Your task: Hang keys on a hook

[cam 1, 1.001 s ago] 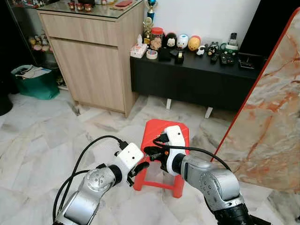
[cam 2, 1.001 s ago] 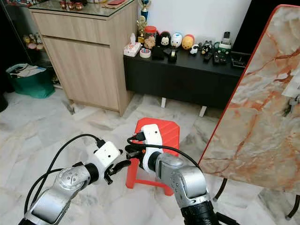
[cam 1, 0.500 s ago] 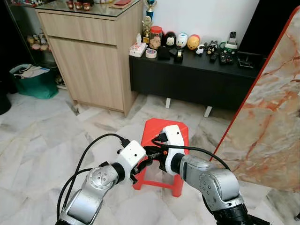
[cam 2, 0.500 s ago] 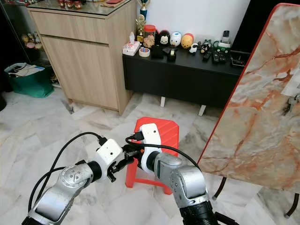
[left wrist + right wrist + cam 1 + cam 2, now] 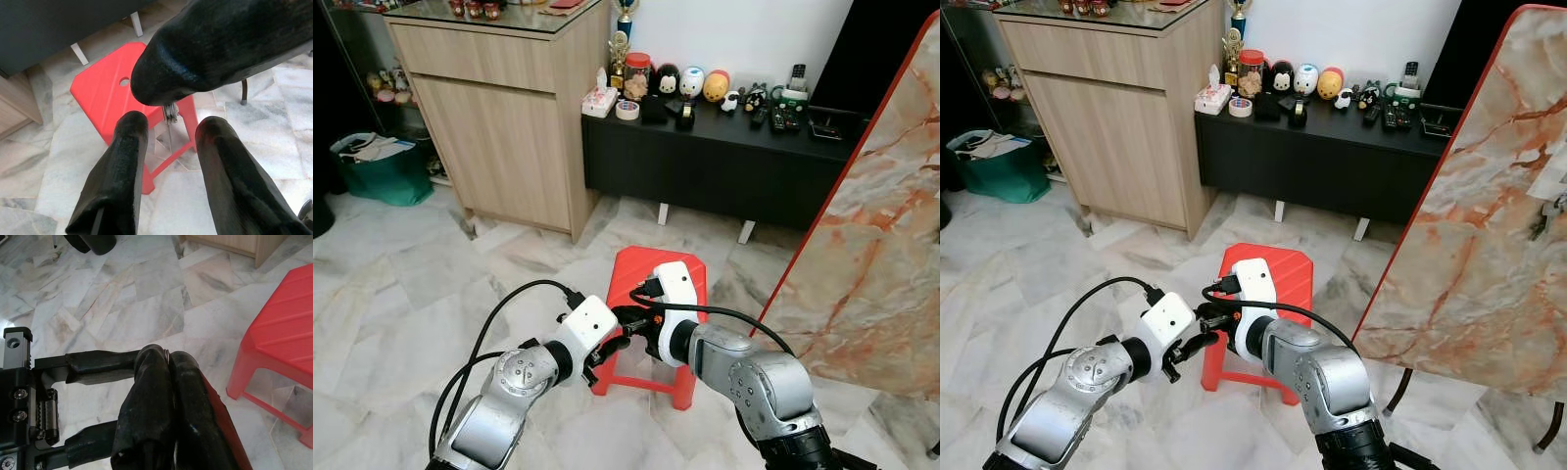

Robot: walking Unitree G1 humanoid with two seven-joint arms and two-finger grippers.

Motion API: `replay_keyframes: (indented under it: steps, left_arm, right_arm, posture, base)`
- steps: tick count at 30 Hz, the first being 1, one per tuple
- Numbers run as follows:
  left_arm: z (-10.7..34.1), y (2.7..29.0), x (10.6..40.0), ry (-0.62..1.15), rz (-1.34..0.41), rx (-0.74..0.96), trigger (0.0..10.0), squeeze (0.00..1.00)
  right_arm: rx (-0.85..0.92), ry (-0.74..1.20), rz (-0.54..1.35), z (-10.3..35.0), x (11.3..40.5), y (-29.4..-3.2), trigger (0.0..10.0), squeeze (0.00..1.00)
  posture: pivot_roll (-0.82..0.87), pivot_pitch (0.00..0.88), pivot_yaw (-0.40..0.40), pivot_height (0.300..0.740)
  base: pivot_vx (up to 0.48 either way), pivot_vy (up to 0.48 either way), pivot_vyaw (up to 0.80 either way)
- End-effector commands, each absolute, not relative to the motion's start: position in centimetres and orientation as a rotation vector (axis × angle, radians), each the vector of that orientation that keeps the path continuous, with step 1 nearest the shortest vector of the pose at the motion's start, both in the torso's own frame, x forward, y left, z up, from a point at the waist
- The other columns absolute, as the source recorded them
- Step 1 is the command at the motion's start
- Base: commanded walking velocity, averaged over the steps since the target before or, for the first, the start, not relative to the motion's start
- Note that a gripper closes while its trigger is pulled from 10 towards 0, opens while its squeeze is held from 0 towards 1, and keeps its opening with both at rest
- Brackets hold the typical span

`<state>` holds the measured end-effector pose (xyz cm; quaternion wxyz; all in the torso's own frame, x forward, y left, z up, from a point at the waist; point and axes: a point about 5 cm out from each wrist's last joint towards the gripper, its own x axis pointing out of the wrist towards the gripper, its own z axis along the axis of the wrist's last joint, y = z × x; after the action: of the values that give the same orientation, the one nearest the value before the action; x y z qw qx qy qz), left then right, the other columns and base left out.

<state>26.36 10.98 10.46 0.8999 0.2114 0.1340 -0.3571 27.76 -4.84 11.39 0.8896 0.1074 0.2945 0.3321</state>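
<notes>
The step in hand looks like a handover of the small silver metal keys (image 5: 170,112): they hang from the tips of the right end effector (image 5: 1206,318), whose black fingers are clenched tight on them, directly above the red plastic stool (image 5: 658,284) on the pale marble floor (image 5: 401,274). The left end effector (image 5: 168,132) sits at about 9 o'clock of the right one in the head views, tips nearly touching it, its fingers released and spread either side of the dangling keys. Next it probably needs to close on the keys before the right lets go; a hook can be made out on the marble-patterned board at the right.
</notes>
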Motion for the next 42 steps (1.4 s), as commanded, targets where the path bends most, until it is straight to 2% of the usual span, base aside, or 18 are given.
replay_keyframes:
  steps: [1, 2, 3, 4, 5, 6, 38, 39, 40, 41, 42]
  left_arm:
    - [10.33, 10.97, 26.49, 0.294, -0.738, 0.447, 3.7, 0.0]
    - [10.31, 10.97, 26.5, 0.295, -0.738, 0.448, 3.7, 0.0]
    - [10.29, 10.97, 26.52, 0.296, -0.737, 0.45, 1.2, 0.0]
    - [10.28, 10.97, 26.53, 0.297, -0.737, 0.451, 1.2, 0.0]
    - [10.26, 10.98, 26.55, 0.298, -0.736, 0.451, 0.2, 0.0]
    - [10.26, 10.99, 26.56, 0.298, -0.734, 0.45, 0.0, 0.0]
    - [10.36, 11.26, 26.86, 0.284, -0.694, 0.435, 0.0, 0.0]
    - [10.36, 11.26, 26.86, 0.284, -0.695, 0.435, 0.0, 0.0]
    - [10.35, 11.26, 26.85, 0.284, -0.695, 0.435, 0.0, 0.0]
    - [10.36, 11.26, 26.85, 0.284, -0.695, 0.434, 0.0, 0.0]
    - [10.36, 11.26, 26.86, 0.284, -0.696, 0.434, 0.0, 0.0]
  right_arm:
    - [0.225, 0.585, 0.695, 12.14, 27.93, -4.67, 10.0, 0.0]
    - [0.226, 0.585, 0.695, 12.15, 27.94, -4.66, 10.0, 0.0]
    - [0.226, 0.585, 0.695, 12.15, 27.95, -4.66, 10.0, 0.0]
    - [0.227, 0.584, 0.695, 12.15, 27.96, -4.65, 10.0, 0.0]
    - [0.227, 0.584, 0.694, 12.17, 27.99, -4.66, 10.0, 0.0]
    - [0.227, 0.583, 0.693, 12.19, 28.01, -4.66, 10.0, 0.0]
    - [0.189, 0.571, 0.681, 11.97, 28.2, -4.85, 10.0, 0.0]
    - [0.18, 0.569, 0.672, 11.93, 28.28, -4.96, 10.0, 0.63]
    - [0.173, 0.567, 0.665, 11.9, 28.33, -5.04, 10.0, 0.63]
    - [0.174, 0.565, 0.668, 11.88, 28.37, -5.08, 10.0, 1.0]
    - [0.174, 0.564, 0.667, 11.89, 28.39, -5.09, 10.0, 1.0]
  posture:
    - [0.07, 0.037, -0.081, 0.74]
    - [0.07, 0.037, -0.081, 0.74]
    - [0.07, 0.037, -0.081, 0.74]
    - [0.07, 0.037, -0.081, 0.74]
    - [0.07, 0.037, -0.081, 0.74]
    - [0.07, 0.037, -0.081, 0.74]
    - [0.07, 0.032, -0.082, 0.74]
    - [0.07, 0.032, -0.082, 0.74]
    - [0.07, 0.032, -0.082, 0.74]
    - [0.07, 0.032, -0.081, 0.74]
    - [0.07, 0.033, -0.081, 0.74]
  base:
    - [0.0, 0.0, 0.0]
    - [0.0, 0.0, 0.0]
    - [0.0, 0.0, 0.0]
    - [0.0, 0.0, 0.0]
    - [0.0, 0.0, 0.0]
    - [0.0, 0.0, 0.0]
    - [0.0, 0.0, 0.0]
    - [0.0, 0.0, 0.0]
    - [0.0, 0.0, 0.0]
    - [0.0, 0.0, 0.0]
    - [0.0, 0.0, 0.0]
